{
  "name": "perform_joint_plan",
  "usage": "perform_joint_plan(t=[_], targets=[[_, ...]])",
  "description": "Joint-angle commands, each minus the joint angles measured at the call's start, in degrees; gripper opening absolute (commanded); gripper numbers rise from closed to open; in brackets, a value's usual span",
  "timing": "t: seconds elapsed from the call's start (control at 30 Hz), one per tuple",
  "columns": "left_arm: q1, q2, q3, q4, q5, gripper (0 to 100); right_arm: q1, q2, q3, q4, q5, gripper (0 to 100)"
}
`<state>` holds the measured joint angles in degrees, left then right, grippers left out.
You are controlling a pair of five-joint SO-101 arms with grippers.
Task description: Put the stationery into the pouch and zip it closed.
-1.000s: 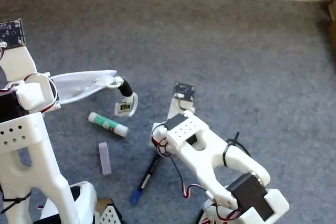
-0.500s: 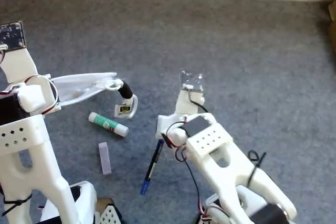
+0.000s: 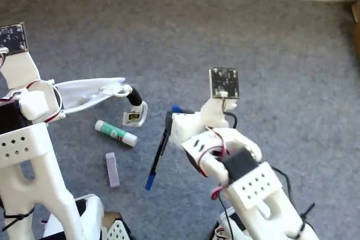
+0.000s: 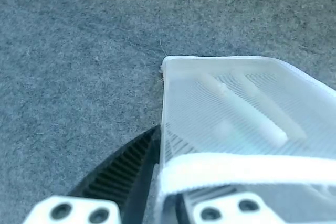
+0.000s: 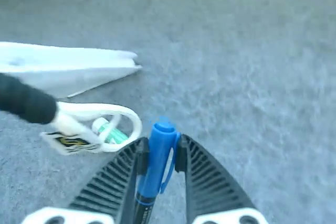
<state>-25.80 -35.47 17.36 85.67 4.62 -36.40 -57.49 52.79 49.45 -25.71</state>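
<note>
Right jaws tight on the blue-capped pen [image 5: 156, 153] — left jaws likewise on the translucent white pouch [image 4: 236, 108].

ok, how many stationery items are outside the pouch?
3: blue pen in the right gripper; glue stick and lilac block on the carpet. Pale shapes show through the pouch mesh; more may be inside.

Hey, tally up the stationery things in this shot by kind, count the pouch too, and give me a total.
blue pen: 1
glue stick: 1
small purple block: 1
mesh pouch: 1
Total: 4
</note>
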Motion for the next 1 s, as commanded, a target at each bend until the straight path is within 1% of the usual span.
perform_joint_plan(t=[0.0, 0.13, 0.33, 0.43, 0.6, 0.87, 0.97], targets=[[4.0, 0.5, -0.3, -1.1, 0.4, 1, 0.7, -6.3, -1.7, -1.7, 5.3, 0.5], [6.2, 0.5, -0.3, -1.1, 0.4, 1, 0.7, -10.4, -2.9, -6.6, 9.1, 0.5], [8.1, 0.5, -1.7, -1.0, 0.4, 1, 0.7, -14.9, -3.3, -10.5, 12.9, 0.5], [8.4, 0.5, -2.5, -0.1, 0.4, 1, 0.2, -17.1, -3.3, -15.2, 14.4, 0.5], [8.3, 0.5, -4.1, 0.7, 0.4, 1, -2.2, -20.3, -3.3, -22.2, 19.5, 0.5], [8.3, 0.5, -4.2, 1.7, 0.4, 1, -5.3, -23.5, -3.4, -27.6, 20.0, 0.5], [8.3, 0.5, -4.4, 1.8, 0.4, 1, -7.8, -25.0, -3.4, -32.0, 20.0, 0.5]])
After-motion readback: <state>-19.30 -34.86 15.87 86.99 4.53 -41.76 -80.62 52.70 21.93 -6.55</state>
